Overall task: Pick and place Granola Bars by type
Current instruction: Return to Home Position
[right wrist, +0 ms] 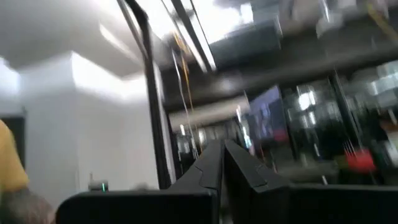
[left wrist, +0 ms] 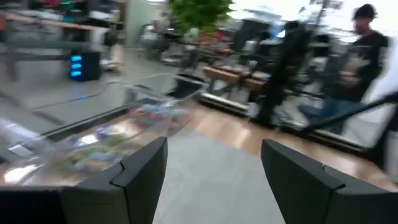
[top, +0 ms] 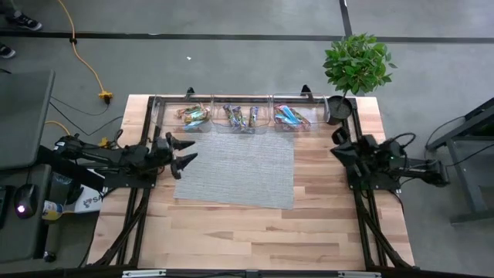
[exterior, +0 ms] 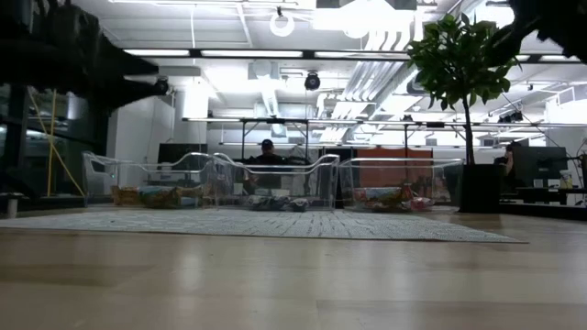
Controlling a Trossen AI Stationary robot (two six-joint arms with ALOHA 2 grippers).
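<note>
Worktop (top: pixel 231 232): pale laminated wood planks, smooth, satin sheen. Mat (top: pixel 235 174) laid on it: grey woven cloth, matt, coarse texture. Bins (exterior: pixel 225 179) along the far edge: clear, glossy plastic. Granola Bars (top: pixel 241 117): shiny film wrappers. Left gripper (top: pixel 194 150): dark, matt, smooth jaws, plastic in appearance.

Left gripper (top: pixel 192 150) spread, right gripper (right wrist: pixel 222 150) closed.
</note>
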